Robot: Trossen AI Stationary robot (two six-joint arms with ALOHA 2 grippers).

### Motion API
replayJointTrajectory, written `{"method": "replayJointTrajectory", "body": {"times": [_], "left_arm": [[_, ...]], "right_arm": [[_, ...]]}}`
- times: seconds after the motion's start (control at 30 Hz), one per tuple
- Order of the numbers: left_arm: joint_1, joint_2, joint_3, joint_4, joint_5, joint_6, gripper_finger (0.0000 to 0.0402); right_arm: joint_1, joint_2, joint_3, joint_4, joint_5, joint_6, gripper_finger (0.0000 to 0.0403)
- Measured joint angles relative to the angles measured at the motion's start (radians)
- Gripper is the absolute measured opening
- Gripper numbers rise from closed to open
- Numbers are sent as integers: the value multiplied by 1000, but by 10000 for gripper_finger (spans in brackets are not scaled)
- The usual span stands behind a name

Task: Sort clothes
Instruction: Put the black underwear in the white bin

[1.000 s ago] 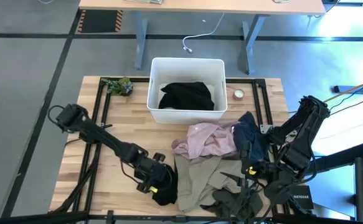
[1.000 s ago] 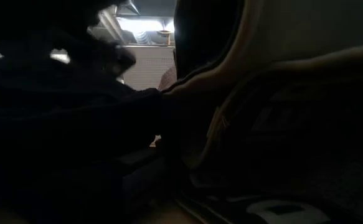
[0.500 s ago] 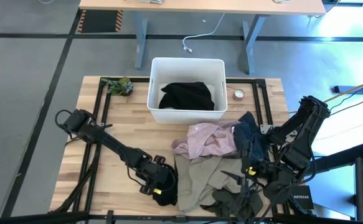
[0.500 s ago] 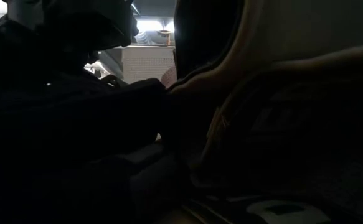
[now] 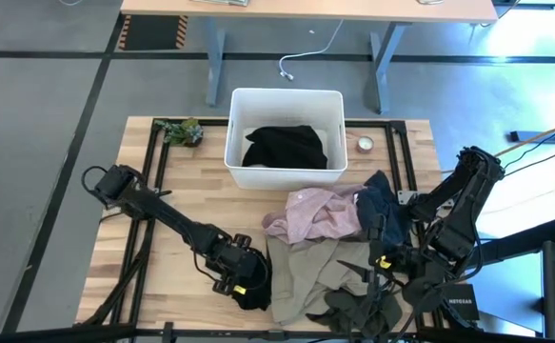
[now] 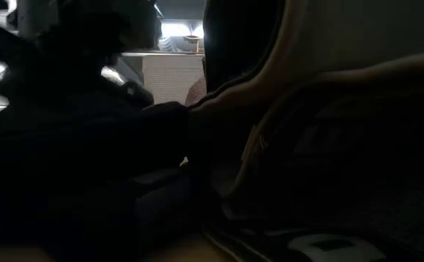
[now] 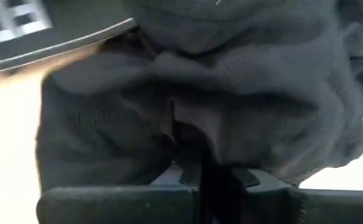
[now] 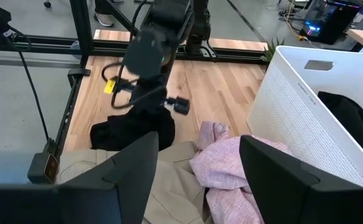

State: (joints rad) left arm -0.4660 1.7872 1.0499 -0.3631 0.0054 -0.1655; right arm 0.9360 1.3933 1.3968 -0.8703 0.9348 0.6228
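Note:
A heap of clothes lies on the table's near right: pale pink (image 5: 317,213), navy (image 5: 384,202), beige khaki (image 5: 307,267) and dark olive (image 5: 353,310). A black garment (image 5: 254,297) lies at the heap's left edge, and my left gripper (image 5: 247,288) is shut on it. Another black garment (image 5: 285,147) lies in the white bin (image 5: 287,95). My right gripper (image 8: 197,180) hangs open over the heap's right side, touching nothing, with the pink garment (image 8: 231,168) below it. My left gripper pinches a bunched fold (image 7: 187,134) of the black garment between its two shut fingers (image 7: 201,174). It comes slanting down from the table's left. The rest of the garment lies slack on the table around the fingers. How many layers are caught cannot be told.
A small green mottled lump (image 5: 182,131) sits at the far left corner and a small round roll (image 5: 365,145) right of the bin. Bare wood (image 5: 182,191) lies between the bin and my left arm. In the low view, dark shapes fill most of the picture close up.
My left gripper has dipped a little toward the near edge onto the black garment and shut on its fold. The garment has stayed on the table at the heap's left edge.

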Motion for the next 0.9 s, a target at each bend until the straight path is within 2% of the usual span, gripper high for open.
{"method": "replayJointTrajectory", "body": {"times": [0.2,0.33,0.47,0.73,0.9], "left_arm": [[0,-154,44,-54,-40,28,6],[7,-275,74,-60,-94,101,4],[22,-393,98,-35,-211,196,7],[124,-566,112,181,-369,459,5],[235,-596,112,344,-382,607,10]], "right_arm": [[0,0,0,0,0,0,243],[0,0,0,0,0,-1,243],[0,0,0,0,7,-2,243],[0,0,0,0,8,-3,243],[0,0,0,0,8,-3,243]]}}
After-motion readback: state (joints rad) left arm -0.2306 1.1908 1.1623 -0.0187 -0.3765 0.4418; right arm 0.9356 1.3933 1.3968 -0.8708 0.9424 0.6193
